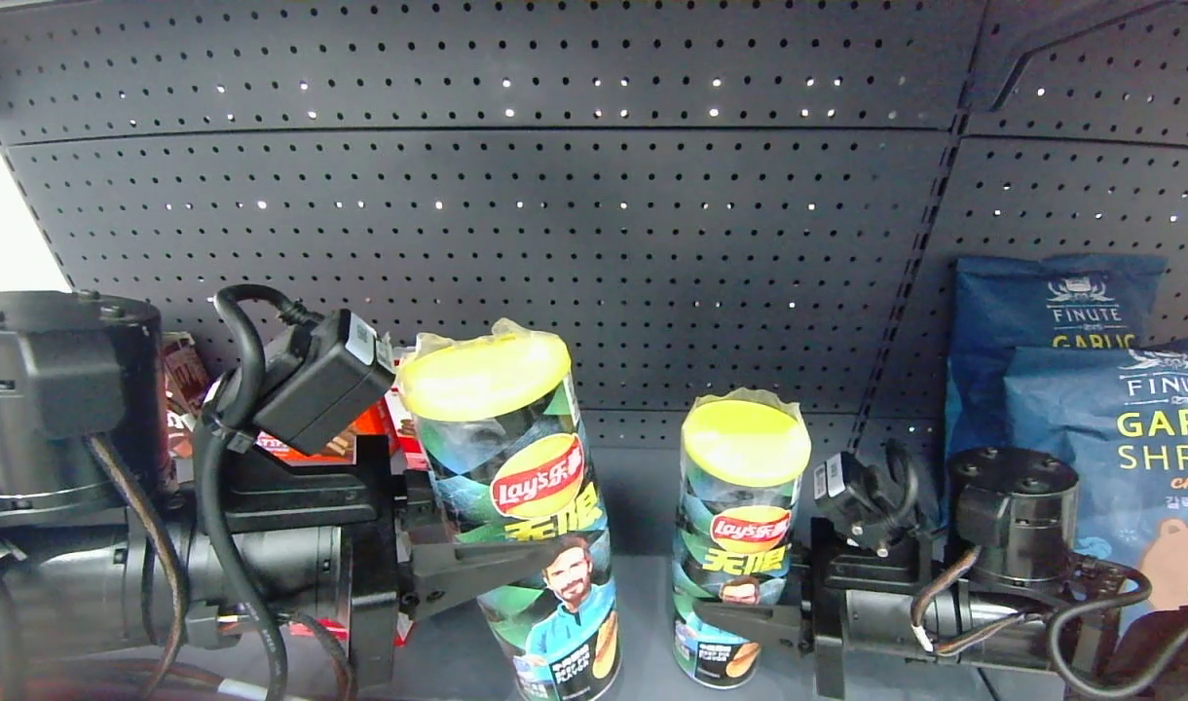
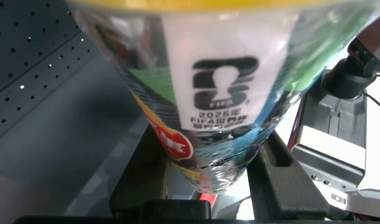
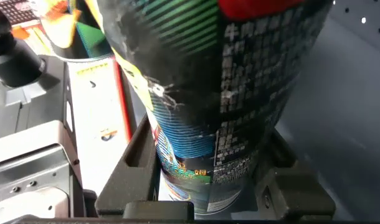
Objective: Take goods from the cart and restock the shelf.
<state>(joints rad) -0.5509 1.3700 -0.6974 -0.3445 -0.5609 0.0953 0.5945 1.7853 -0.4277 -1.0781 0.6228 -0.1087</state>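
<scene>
Two chip canisters with yellow lids stand upright in front of the dark pegboard shelf back (image 1: pixel 652 243). My left gripper (image 1: pixel 545 565) is shut on the taller-looking left canister (image 1: pixel 516 458) around its lower half; that canister leans slightly. In the left wrist view the left canister (image 2: pixel 209 106) sits between the fingers (image 2: pixel 140 186). My right gripper (image 1: pixel 730 611) is shut on the right canister (image 1: pixel 745 506) low on its body, and the canister's base is down by the grey shelf board (image 1: pixel 643 516). In the right wrist view the right canister (image 3: pixel 221 93) is clamped between the fingers (image 3: pixel 134 168).
Blue snack bags (image 1: pixel 1110 409) stand on the shelf at the right, close behind my right arm. Red and brown boxes (image 1: pixel 185 380) sit at the left behind my left arm. A gap of bare shelf board separates the two canisters.
</scene>
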